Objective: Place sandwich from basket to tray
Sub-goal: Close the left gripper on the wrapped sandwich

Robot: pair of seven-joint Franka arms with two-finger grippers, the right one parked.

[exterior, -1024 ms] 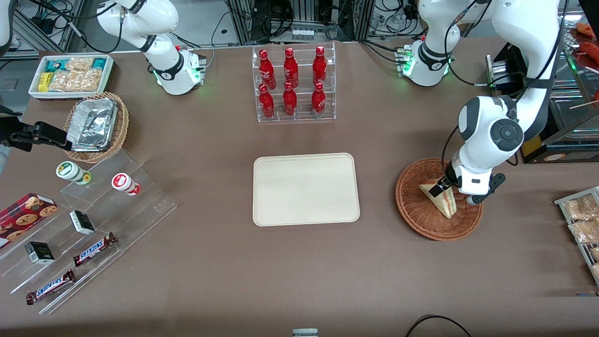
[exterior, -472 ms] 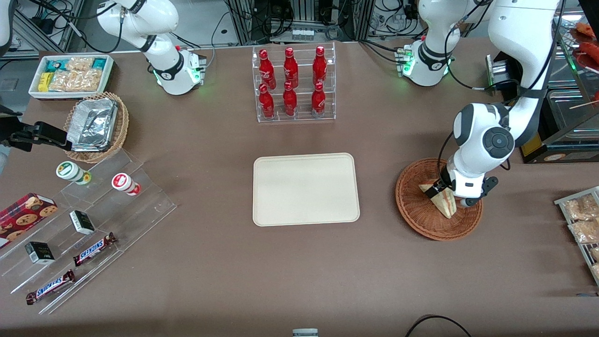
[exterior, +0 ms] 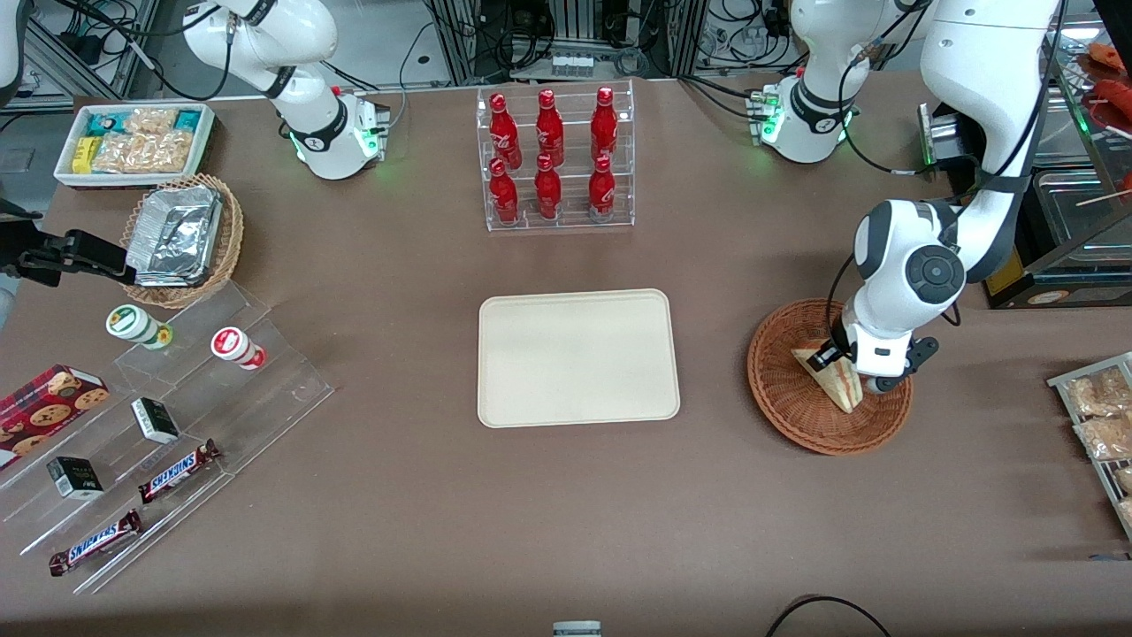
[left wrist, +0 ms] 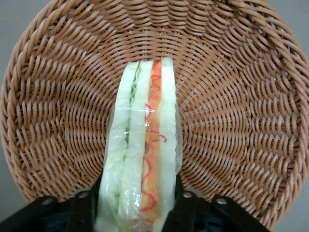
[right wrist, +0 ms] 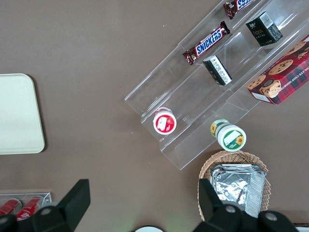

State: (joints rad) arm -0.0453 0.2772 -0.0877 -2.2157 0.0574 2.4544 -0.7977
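Tray (exterior: pixel 578 358) lies bare on the table, well apart from the fingers (left wrist: pixel 186 208). Basket (exterior: pixel 796 407) holds only the sandwich (exterior: pixel 836 379), which stands on its edge inside. Gripper (exterior: pixel 851 367) is down in the basket, its fingers pinching the sandwich from both sides.

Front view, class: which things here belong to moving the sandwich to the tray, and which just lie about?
In the job:
sandwich
basket
tray
gripper, down in the basket, shut on the sandwich

Lying about:
red bottles
foil containers
Snickers bars
cookie box
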